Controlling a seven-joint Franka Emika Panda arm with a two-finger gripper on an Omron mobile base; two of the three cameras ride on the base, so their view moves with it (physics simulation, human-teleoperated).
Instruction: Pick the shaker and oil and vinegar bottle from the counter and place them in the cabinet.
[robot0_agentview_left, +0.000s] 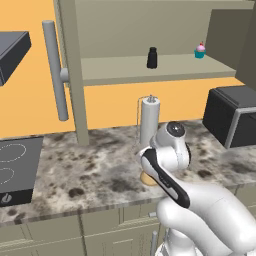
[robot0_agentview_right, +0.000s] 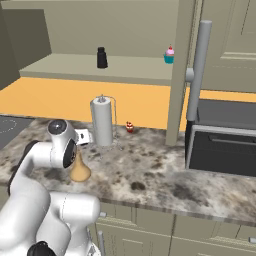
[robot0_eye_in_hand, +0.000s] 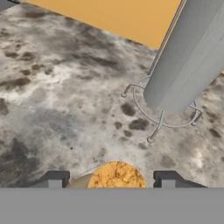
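The black shaker (robot0_agentview_left: 152, 58) (robot0_agentview_right: 102, 58) stands upright on the shelf of the open cabinet (robot0_agentview_left: 130, 72) (robot0_agentview_right: 75, 67). The tan oil and vinegar bottle (robot0_agentview_right: 79, 171) (robot0_agentview_left: 147, 178) stands on the speckled counter (robot0_agentview_left: 90, 170) (robot0_agentview_right: 160, 170), mostly hidden under my wrist. In the hand view its orange stopper (robot0_eye_in_hand: 116, 176) sits between the two fingertips of my gripper (robot0_eye_in_hand: 111, 179), with a gap on each side. The gripper points forward and down at the bottle, open around its top.
A paper-towel roll (robot0_agentview_left: 149, 120) (robot0_agentview_right: 102, 122) (robot0_eye_in_hand: 188, 57) on a wire stand rises just behind the bottle. A cupcake (robot0_agentview_left: 200, 51) (robot0_agentview_right: 170, 55) is on the shelf; a small red item (robot0_agentview_right: 130, 127) is on the counter. Stovetop (robot0_agentview_left: 15, 170) left, black appliance (robot0_agentview_left: 232, 117) (robot0_agentview_right: 222, 140) right.
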